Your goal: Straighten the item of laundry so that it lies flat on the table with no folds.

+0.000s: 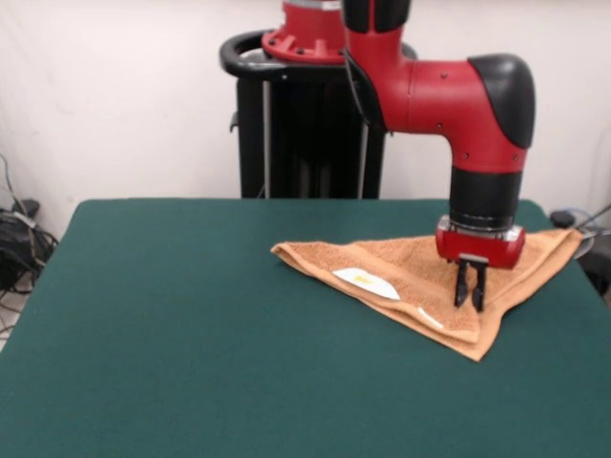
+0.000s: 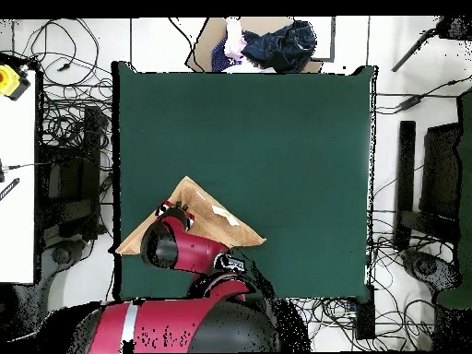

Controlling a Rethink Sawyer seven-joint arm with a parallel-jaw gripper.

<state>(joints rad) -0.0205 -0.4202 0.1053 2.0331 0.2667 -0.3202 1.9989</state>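
Observation:
The light orange towel (image 1: 410,272) lies folded into a triangle on the dark green table (image 1: 191,315), on the right in the front view. Its white label (image 1: 366,282) faces up. One corner reaches the table's right edge. My gripper (image 1: 470,301) points straight down over the towel's right half. Its fingers stand close together with the tips at the cloth; I cannot tell if they pinch it. In the overhead view the towel (image 2: 207,221) lies near the table's (image 2: 277,138) bottom left, and the gripper (image 2: 174,211) sits over its left part, with the arm hiding some cloth.
The black pedestal (image 1: 305,124) stands at the table's far side. The red arm's elbow (image 1: 477,105) hangs above the towel. A pile of dark clothes (image 2: 272,44) lies beyond the table's top edge in the overhead view. Cables (image 2: 64,83) cover the floor around the table.

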